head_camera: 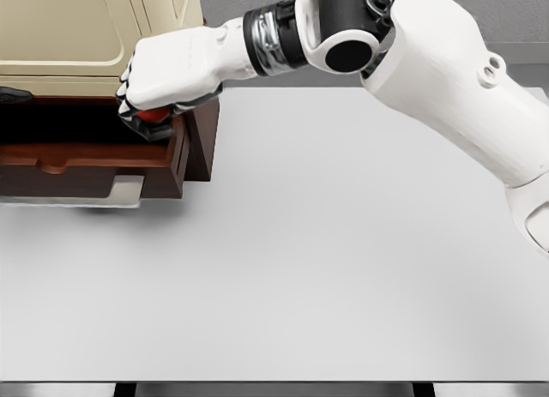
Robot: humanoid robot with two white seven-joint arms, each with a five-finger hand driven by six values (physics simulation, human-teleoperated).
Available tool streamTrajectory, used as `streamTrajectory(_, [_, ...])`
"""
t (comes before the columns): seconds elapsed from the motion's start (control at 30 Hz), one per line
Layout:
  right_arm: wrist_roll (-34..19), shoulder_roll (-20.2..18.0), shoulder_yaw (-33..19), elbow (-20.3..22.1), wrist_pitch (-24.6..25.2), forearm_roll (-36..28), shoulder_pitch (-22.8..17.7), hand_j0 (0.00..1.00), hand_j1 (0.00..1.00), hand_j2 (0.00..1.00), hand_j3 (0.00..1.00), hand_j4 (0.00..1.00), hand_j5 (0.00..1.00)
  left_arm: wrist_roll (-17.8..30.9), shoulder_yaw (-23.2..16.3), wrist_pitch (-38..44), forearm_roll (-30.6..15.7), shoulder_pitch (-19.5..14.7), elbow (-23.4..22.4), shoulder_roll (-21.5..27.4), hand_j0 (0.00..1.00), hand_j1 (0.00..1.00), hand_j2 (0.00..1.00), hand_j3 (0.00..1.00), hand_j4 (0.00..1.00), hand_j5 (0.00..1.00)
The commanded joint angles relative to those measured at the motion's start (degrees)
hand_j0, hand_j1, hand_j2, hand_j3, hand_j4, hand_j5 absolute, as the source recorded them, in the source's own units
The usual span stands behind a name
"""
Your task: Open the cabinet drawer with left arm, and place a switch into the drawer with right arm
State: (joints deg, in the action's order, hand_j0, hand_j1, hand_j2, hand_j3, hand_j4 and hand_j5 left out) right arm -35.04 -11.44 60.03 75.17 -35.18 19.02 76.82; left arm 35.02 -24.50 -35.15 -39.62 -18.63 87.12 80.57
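Right hand over the open drawer, the switch not yet let go.

The drawer (94, 161) of the cream-topped cabinet (77, 37) stands pulled out, so the opening looks done; what is left, I judge, is to release the load and pull the arm clear. The right hand (163, 88) hangs above the drawer's right end with its black fingers curled around the switch (154, 116), of which only a small red and dark patch peeks out beneath them. The drawer is dark reddish wood, smooth and boxy, with a scooped front edge and a shadowed hollow inside. The arm is glossy white shell with a ribbed black wrist joint. The surface (326, 243) is flat, matte pale grey. Of the left hand only a dark fingertip is to be seen, at the left edge.
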Motion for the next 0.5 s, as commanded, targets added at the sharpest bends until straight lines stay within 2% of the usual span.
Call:
streamTrajectory(0.0, [0.04, 2.48, 1.32, -1.16, 0.18, -0.3, 0.17, 0.46, 0.46, 0.46, 0.46, 0.46, 0.46, -0.02, 0.07, 0.15, -0.46, 0.0, -0.02, 0.12, 1.0, 1.0, 1.0, 1.0, 1.0, 1.0])
streamTrajectory(0.23, [0.04, 5.55, 1.76, -5.2, 0.18, -0.21, 1.23, 0.47, 0.47, 0.47, 0.47, 0.47, 0.47, -0.02, 0.07, 0.15, -0.54, 0.0, -0.46, 0.12, 1.0, 1.0, 1.0, 1.0, 1.0, 1.0])
streamTrajectory(0.4, [0.04, 10.12, 1.76, -14.52, 0.18, -0.21, 3.34, 0.47, 0.47, 0.47, 0.47, 0.47, 0.47, -0.02, 0.07, 0.15, -0.46, 0.0, -0.46, 0.12, 1.0, 1.0, 1.0, 1.0, 1.0, 1.0])
streamTrajectory(0.47, [0.04, 10.65, 2.02, -15.4, 0.18, -0.13, 3.52, 0.47, 0.47, 0.47, 0.47, 0.47, 0.47, -0.02, 0.07, 0.15, -0.54, 0.0, -0.55, 0.12, 1.0, 1.0, 1.0, 1.0, 1.0, 1.0])
